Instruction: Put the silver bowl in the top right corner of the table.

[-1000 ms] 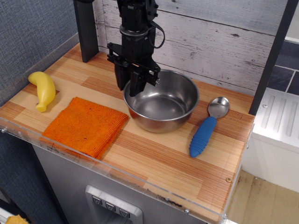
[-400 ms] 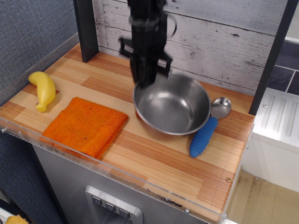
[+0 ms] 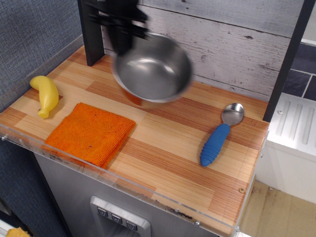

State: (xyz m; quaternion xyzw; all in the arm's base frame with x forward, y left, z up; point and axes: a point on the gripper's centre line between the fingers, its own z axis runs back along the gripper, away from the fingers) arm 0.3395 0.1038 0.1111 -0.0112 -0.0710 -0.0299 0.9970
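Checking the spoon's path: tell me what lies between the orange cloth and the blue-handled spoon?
Only bare table between the orange cloth and spoon, in the single camera view.

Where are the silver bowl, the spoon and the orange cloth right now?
silver bowl (image 3: 153,69), observation.image view, on its blurred inner bottom, held up off the table.
spoon (image 3: 215,143), same view, on the blue handle.
orange cloth (image 3: 91,132), same view, on the middle of the cloth.

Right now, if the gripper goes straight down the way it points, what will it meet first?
The gripper, blurred, holds the silver bowl by its rim, lifted. Straight down, the bowl would probably meet the bare table first, behind the orange cloth; depth is unclear.
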